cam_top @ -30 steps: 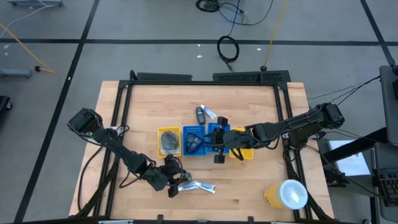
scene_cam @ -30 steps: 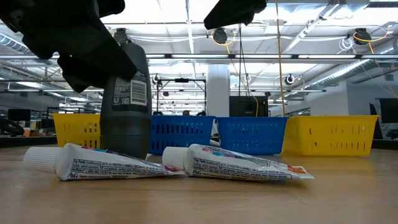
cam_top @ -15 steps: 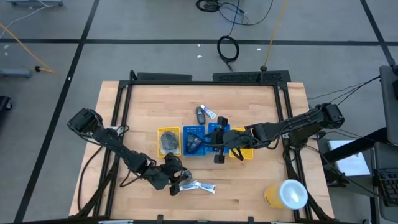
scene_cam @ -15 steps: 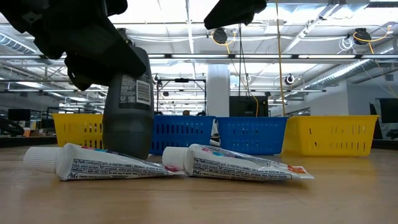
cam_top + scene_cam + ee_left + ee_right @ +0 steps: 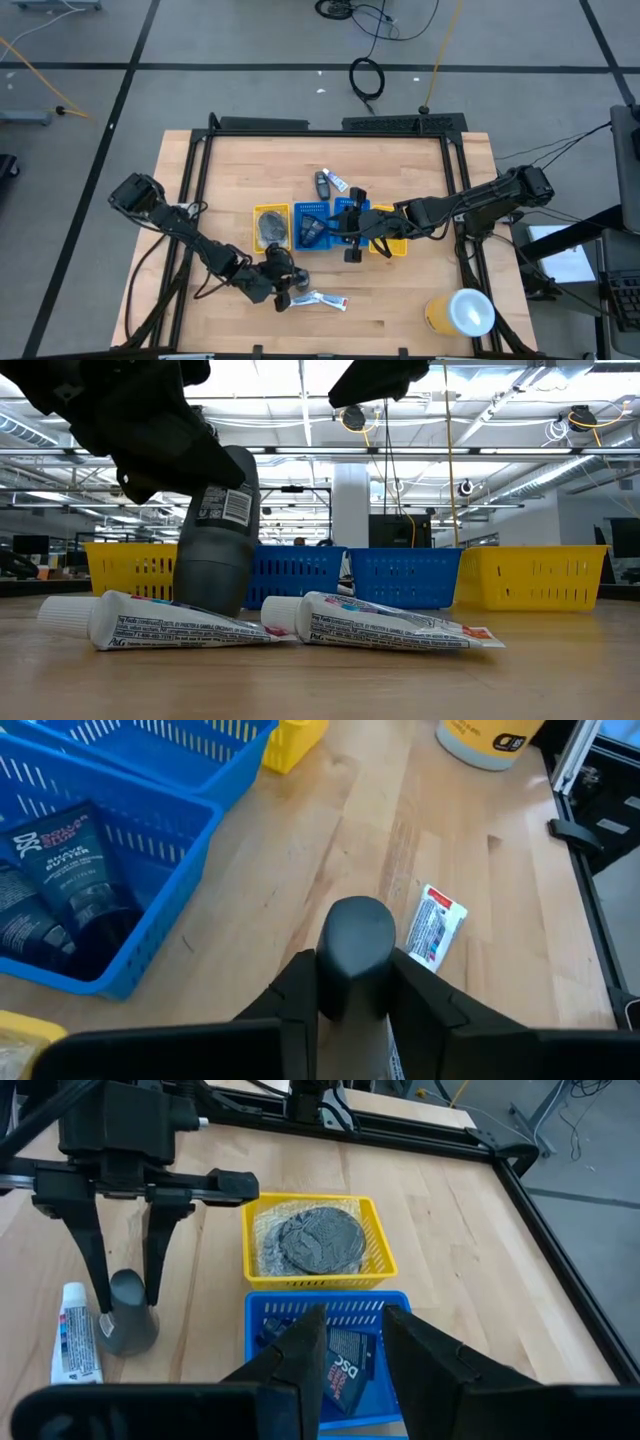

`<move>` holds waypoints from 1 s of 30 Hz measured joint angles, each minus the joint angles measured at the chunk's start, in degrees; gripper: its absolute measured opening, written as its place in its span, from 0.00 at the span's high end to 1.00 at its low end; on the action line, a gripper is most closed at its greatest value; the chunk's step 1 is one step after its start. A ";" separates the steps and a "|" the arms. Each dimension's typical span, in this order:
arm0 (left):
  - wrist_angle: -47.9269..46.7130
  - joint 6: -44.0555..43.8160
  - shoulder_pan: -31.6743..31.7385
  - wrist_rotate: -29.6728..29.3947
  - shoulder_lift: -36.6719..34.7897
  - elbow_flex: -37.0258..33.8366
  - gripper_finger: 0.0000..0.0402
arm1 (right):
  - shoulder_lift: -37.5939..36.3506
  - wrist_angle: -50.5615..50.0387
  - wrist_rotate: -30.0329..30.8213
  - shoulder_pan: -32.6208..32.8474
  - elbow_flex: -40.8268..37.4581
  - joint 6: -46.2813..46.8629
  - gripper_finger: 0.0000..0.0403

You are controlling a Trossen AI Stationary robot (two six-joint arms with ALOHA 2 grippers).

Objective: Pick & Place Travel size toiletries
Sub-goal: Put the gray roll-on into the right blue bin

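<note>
My left gripper [image 5: 355, 985] is near the table's near edge and is shut on a dark grey bottle [image 5: 215, 535], which leans to the right. Two white tubes [image 5: 180, 625] [image 5: 390, 625] lie flat on the wood just in front of it. My right gripper [image 5: 355, 1355] hangs open above a blue tray [image 5: 330, 1315] that holds dark bottles [image 5: 75, 860]. It touches nothing. A grey mesh pad [image 5: 320, 1235] lies in the yellow tray [image 5: 272, 228]. Another dark bottle and tube [image 5: 330, 182] lie on the table beyond the trays. My left gripper pinches the bottle's rounded upper end [image 5: 357, 935] between its two fingers [image 5: 100, 1275]. They come from above, pointing down. The bottle hangs tilted below them. Its base [image 5: 130, 1335] is at table height beside a tube; I cannot tell whether it touches the wood.
Blue trays [image 5: 315, 225] sit side by side at mid-table, with a second yellow tray [image 5: 392, 243] to their right. A large yellow-and-white cylinder [image 5: 462, 312] stands at the near right corner. A black frame [image 5: 330, 125] edges the table. Bare wood lies to the left and far side.
My left gripper has moved slightly toward the table's right and tipped. The bottle in it went from upright to leaning right, and its base shifted a little right behind the tube. The tubes and my right arm have stayed put.
</note>
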 joint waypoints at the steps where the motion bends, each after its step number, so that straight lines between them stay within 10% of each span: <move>1: 0.12 0.47 0.00 0.00 -0.02 0.00 0.81 | 0.00 -0.22 0.01 0.00 0.00 0.00 0.77; 30: -4.61 40.07 4.99 -9.13 -13.89 10.06 0.81 | -0.02 3.15 -15.17 0.00 0.00 -1.37 0.75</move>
